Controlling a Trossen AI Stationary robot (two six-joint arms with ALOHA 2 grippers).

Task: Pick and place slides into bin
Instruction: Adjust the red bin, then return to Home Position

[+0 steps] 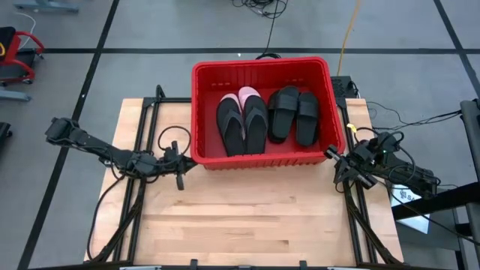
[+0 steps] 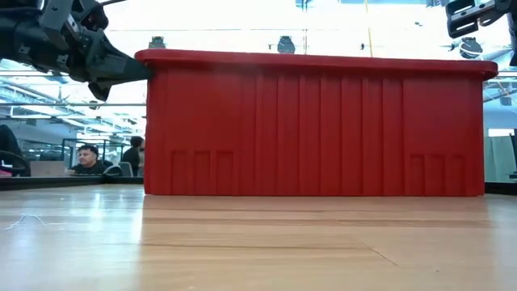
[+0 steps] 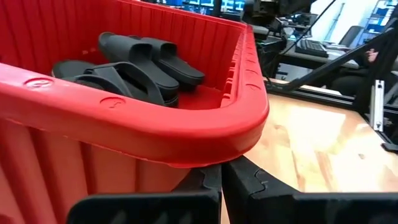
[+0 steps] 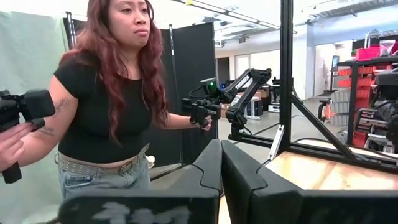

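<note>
Inside, ribbed red plastic bin (image 1: 201, 112) holds black slides (image 1: 294, 114).

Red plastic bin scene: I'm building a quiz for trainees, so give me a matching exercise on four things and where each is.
Things:
1. black wide-strap slides
2. black thong flip-flops
3. left gripper
4. right gripper

Places:
A. at the red plastic bin's right near corner
B. in the bin's right half
C. at the bin's left near corner
D. in the bin's left half

Pairs: 1-B, 2-D, 3-C, 4-A

Apart from a few letters on a white sign at the table's right edge, we can read no text, label, brand, number or sign anywhere in these views, neither on the bin (image 1: 262, 109) nor on the slides (image 1: 268, 118).
</note>
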